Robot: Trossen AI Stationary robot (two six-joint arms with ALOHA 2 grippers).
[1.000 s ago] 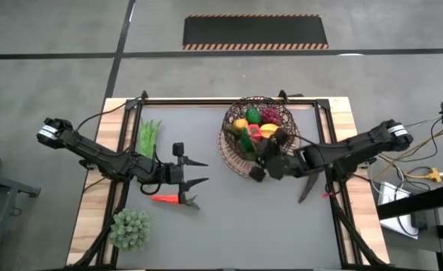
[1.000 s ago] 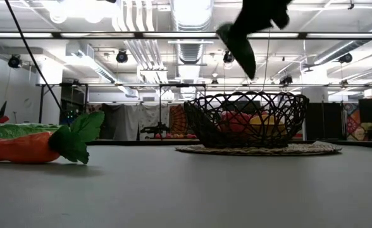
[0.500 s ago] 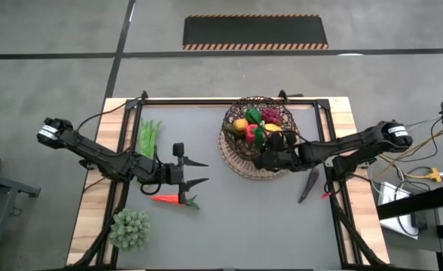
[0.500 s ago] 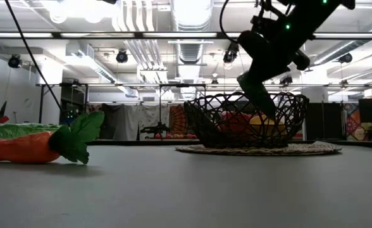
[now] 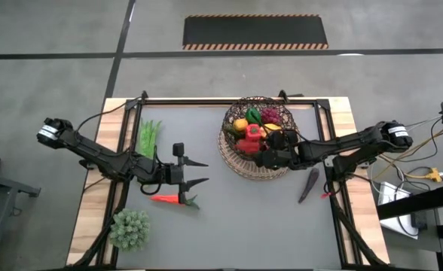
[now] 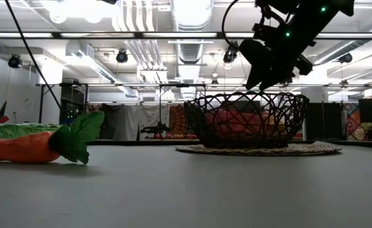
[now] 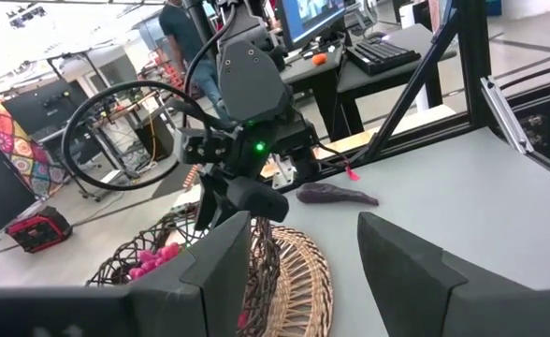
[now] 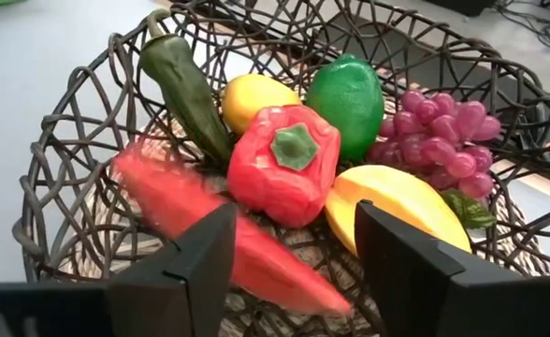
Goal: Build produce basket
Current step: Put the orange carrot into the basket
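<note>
The basket stands at the table's far right and holds a dark chili, a lime, grapes, a mango and a red pepper. A red watermelon slice shows blurred against the basket's near wall. My right gripper hangs open just above that slice, over the basket's near rim. A carrot lies on the table at the left, and my left gripper hovers open beside it. A dark eggplant lies to the right of the basket.
Green beans lie at the far left of the mat. A pale green leafy clump sits at the near left corner. The table's middle and near part are bare grey mat.
My right gripper has sunk from above the basket's near rim down toward the fruit, rolling as it went. It has let go of the watermelon slice, which hung below it half a second ago and now drops blurred inside the basket.
</note>
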